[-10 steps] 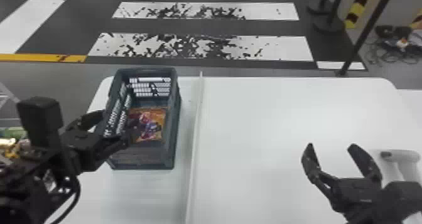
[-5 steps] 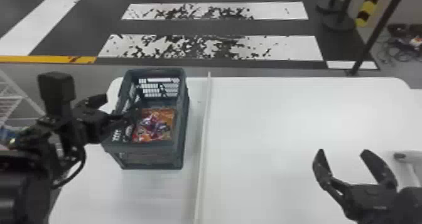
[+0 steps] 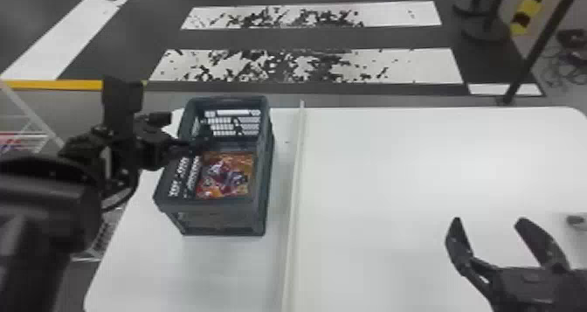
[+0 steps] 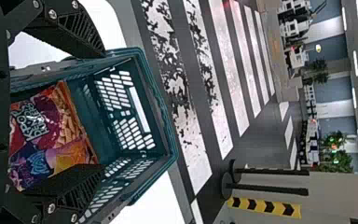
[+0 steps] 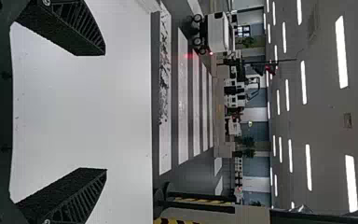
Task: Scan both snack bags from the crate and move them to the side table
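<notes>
Grey plastic crate [image 3: 218,219], upright on the white table [image 3: 393,180], robot's left of the pale strip [image 3: 293,202]. Snack bags [image 3: 225,175] lie inside at the near end, none lifted out. Can't separate two for certain, the prints run into each other. Step in hand looks like the first pick: left gripper [image 4: 103,109] is at the crate, fingers spread, nothing between them. One finger overlaps the bags in the left wrist view, the other sits by the crate's edge; can't judge height over the bags. Right gripper [image 5: 106,112] is over bare tabletop, fingers wide apart, empty. Next move, my guess: centre the left one inside the walls, go down, close on one bag only, lift clear of the rim. Risks: a finger catching the rim, or pinching both bags. Then comes the scan; grey object [image 3: 575,220] at the table's right side may be the scanner, too little of it to be sure. Can't say which surface counts as the side table. Writing: big pale lettering [image 4: 32,122] on a red-and-purple bag front, smaller blue lettering on purple beside it. Not quoting either. No barcode I can pick out.
</notes>
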